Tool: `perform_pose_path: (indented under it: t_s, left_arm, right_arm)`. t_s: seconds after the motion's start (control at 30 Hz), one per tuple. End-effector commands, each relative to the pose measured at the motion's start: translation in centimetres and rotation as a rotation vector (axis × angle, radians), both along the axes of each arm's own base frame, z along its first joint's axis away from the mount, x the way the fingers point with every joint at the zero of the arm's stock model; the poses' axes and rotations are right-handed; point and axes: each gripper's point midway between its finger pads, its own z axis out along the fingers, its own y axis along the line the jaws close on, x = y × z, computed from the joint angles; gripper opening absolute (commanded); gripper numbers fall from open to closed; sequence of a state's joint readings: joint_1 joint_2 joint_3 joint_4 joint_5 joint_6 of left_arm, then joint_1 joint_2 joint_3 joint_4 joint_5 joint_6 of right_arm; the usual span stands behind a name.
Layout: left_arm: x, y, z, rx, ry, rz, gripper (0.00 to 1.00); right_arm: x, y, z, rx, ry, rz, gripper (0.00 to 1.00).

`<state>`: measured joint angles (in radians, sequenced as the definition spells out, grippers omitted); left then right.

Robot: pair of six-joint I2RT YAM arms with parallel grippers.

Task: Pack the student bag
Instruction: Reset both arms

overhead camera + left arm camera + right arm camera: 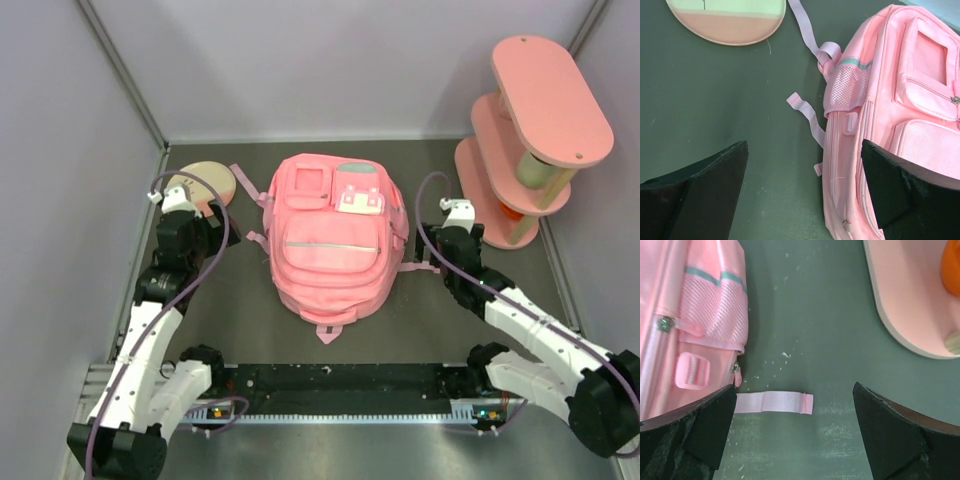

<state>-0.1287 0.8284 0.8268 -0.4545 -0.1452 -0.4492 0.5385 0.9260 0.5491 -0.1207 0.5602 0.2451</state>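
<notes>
In the top view, the pink bag [329, 243] is lying flat on the table [240, 310], front side up, between the two arms. Its zips are looking closed from here, but I cannot tell if anything is inside. The left gripper [183, 199] is hovering beside the bag's left edge, near a round disc [205, 181] at the back left. The right gripper [458, 214] is hovering at the bag's right edge, just before a pink shelf [530, 130] that is carrying a beige roll [533, 175] and something orange [510, 212]. Both arms are flanking the bag — probably so each can reach its own side.

In the left wrist view, the fingers [710, 185] are standing wide apart and are holding nothing. Under them the bag's side is showing, with a mesh pocket [847, 87] and a loose strap [807, 112] on the table. The disc is lying well apart, at the top edge.

In the right wrist view, the fingers [890, 432] are also wide apart and empty. A strap end [775, 402] is lying flat between them; the other mesh pocket [712, 307] is at the left, and the shelf base [907, 295] at the right.

This scene is fitting two stages — things on the shelf waiting for the bag, or a bag already filled and zipped.
</notes>
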Motion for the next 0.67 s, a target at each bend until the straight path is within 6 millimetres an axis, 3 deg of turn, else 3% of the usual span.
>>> perform_pose_path:
  t_s: [0.0, 0.03, 0.2, 0.33, 0.4, 0.47, 0.63]
  left_arm:
    - [-0.6, 0.9, 0.0, 0.02, -0.021, 0.037, 0.98]
    - [-0.7, 1.1, 0.0, 0.027, -0.02, 0.048, 0.98]
    - [-1.1, 1.4, -1.0, 0.031, 0.004, 0.068, 0.98]
    - [-1.4, 1.3, -1.6, 0.013, 0.014, 0.072, 0.98]
    - [-1.4, 1.2, -2.0, 0.006, 0.021, 0.071, 0.98]
    - [-1.4, 1.1, -2.2, 0.0, 0.026, 0.068, 0.98]
    - [-1.0, 1.0, -2.5, -0.022, 0.024, 0.082, 0.98]
  right_arm:
    - [1.4, 1.1, 0.1, 0.09, 0.062, 0.071, 0.99]
    - [2.0, 0.6, 0.4, 0.117, 0.067, 0.064, 0.99]
    - [2.7, 1.8, 0.1, 0.185, 0.1, 0.197, 0.99]
    - [3.5, -1.7, -0.1, 0.194, 0.034, -0.022, 0.99]
    - [3.2, -2.6, -0.8, 0.168, 0.013, -0.049, 0.99]
    - [3.5, -3.8, 0.5, 0.153, -0.073, -0.104, 0.99]
    - [3.8, -6.1, -1.0, 0.043, -0.108, -0.174, 0.99]
